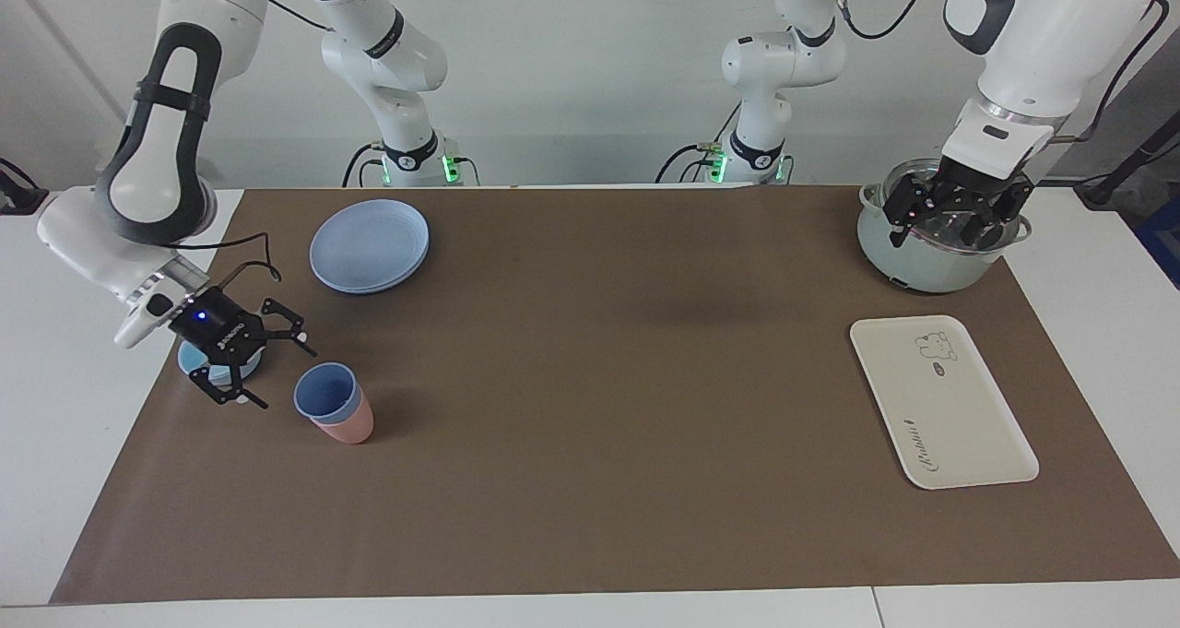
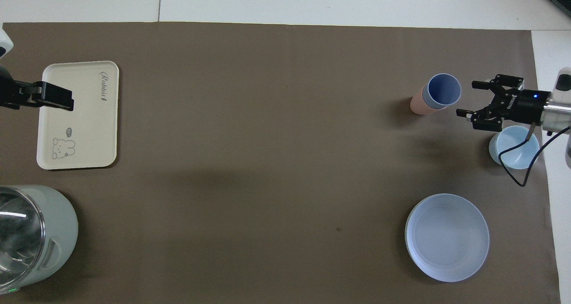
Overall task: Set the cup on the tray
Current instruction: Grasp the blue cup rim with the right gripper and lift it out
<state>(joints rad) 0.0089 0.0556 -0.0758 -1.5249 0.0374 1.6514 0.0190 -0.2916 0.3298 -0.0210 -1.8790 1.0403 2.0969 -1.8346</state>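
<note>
Two tumblers are nested: cup (image 1: pixel 324 396) is seated in pink tumbler (image 1: pixel 347 425), upright, at right arm's end of worktop (image 1: pixel 590 480). Right gripper (image 1: pixel 267 362) is just beside cup, jaws apart. Tray (image 1: pixel 940 402) lies empty, well apart. Left gripper (image 1: pixel 949 218) waits over tray, jaws apart.

A pink tumbler (image 1: pixel 348 423), a light blue bowl (image 2: pixel 513 148), 1 round blue plate (image 1: pixel 369 244), a pale green pot (image 1: pixel 931 264).

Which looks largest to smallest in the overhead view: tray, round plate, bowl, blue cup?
1. Cream-white rectangular tray.
2. Round pale-blue plate.
3. Light blue bowl, partly covered.
4. Periwinkle-blue plastic cup.
</note>
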